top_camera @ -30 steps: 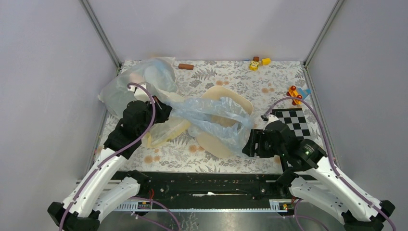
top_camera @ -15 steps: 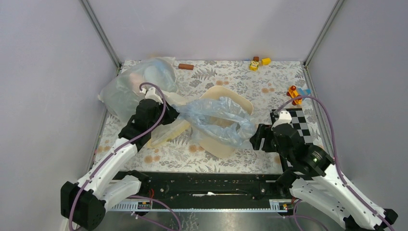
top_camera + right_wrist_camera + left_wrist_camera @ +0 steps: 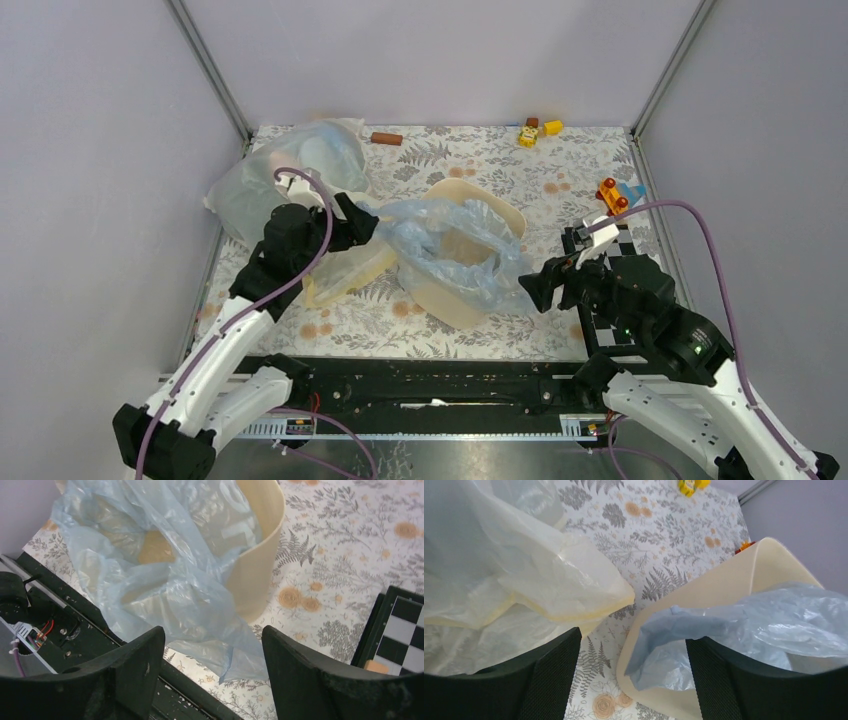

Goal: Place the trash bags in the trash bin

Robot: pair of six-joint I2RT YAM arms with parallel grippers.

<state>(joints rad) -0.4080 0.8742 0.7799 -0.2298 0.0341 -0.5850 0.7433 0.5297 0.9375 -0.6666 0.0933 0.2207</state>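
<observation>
Blue bag point(image 3: 450, 250) was draped over the bin point(image 3: 452, 303) opening. Left gripper point(image 3: 362, 224) and right gripper point(image 3: 529, 290) both had jaws wide, holding nothing.

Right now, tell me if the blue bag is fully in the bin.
Only partly: the blue bag spills out of the bin onto the table.
</observation>
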